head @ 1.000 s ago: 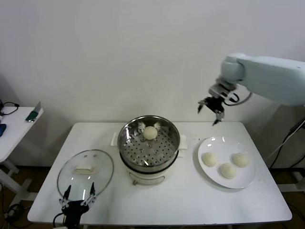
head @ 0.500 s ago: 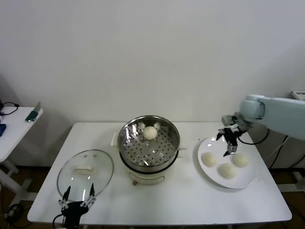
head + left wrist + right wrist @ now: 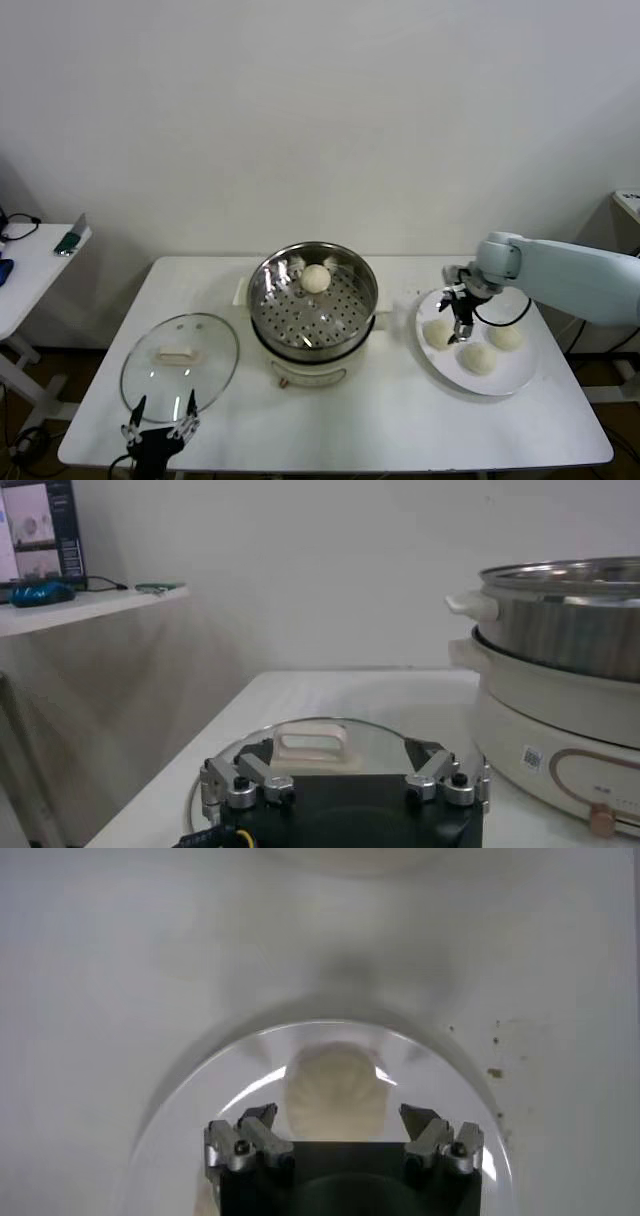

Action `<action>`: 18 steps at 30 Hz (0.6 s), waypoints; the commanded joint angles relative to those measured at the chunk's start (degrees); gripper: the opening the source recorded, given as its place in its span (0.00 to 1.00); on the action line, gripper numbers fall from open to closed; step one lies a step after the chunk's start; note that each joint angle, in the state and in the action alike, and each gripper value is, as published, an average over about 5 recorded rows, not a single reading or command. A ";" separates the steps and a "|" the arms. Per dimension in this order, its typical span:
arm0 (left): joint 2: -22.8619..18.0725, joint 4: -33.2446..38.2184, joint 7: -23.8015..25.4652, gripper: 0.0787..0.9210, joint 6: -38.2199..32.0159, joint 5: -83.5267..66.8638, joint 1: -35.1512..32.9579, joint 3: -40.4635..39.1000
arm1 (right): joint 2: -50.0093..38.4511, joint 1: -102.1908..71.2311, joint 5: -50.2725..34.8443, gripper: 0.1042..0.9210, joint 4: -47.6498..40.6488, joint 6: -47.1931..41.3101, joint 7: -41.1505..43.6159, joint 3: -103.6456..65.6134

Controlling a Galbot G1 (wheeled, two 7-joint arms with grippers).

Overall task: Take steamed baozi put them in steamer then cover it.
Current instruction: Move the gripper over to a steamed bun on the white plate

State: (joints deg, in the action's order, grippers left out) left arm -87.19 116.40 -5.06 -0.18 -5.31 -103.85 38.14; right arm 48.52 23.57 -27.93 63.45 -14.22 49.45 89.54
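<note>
Lid [image 3: 180,362] lies flat on the tabletop [image 3: 380,430] at the left, handle up, with the left tool [image 3: 160,410] parked just in front of it at the near edge, jaws spread and holding nothing. Next along, the steamer [image 3: 313,312] stands uncovered with one baozi [image 3: 315,278] on its perforated tray, toward the back. At the right, a white plate [image 3: 510,375] carries three more baozi [image 3: 478,357], and the right tool [image 3: 456,312] hangs low over the plate's inner side, jaws released and straddling the bun [image 3: 333,1091] beneath it, apparently not yet touching. The step in hand looks like the second pickup: the next move calls for a short descent until the jaws flank the bun, then a soft closure, since dough of this kind will likely squash or slip under a hard pinch. After that comes a lift and a carry leftward to the pot; the lid waits until the plate is cleared. Tabletop is white and plain, set against a bare white wall, with a small side table [image 3: 30,270] holding a few items at far left.
</note>
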 commanded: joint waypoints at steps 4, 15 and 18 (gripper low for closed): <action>0.01 -0.17 -0.06 0.88 -0.05 0.09 -0.03 0.05 | 1.78 -4.55 1.81 0.86 -3.51 -1.49 -0.64 -3.43; -0.02 -0.19 -0.24 0.88 -0.03 0.09 0.19 0.04 | 1.82 -4.23 3.23 0.74 -3.48 -1.00 0.77 -3.77; -0.06 -0.12 -0.33 0.88 0.00 0.08 0.16 0.03 | 1.81 -2.79 3.59 0.71 -3.43 -0.50 1.46 -3.33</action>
State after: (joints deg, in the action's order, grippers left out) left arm -87.26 116.31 -5.44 -0.22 -5.27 -103.72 38.18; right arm 50.02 21.04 -25.12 60.77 -14.43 50.58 86.96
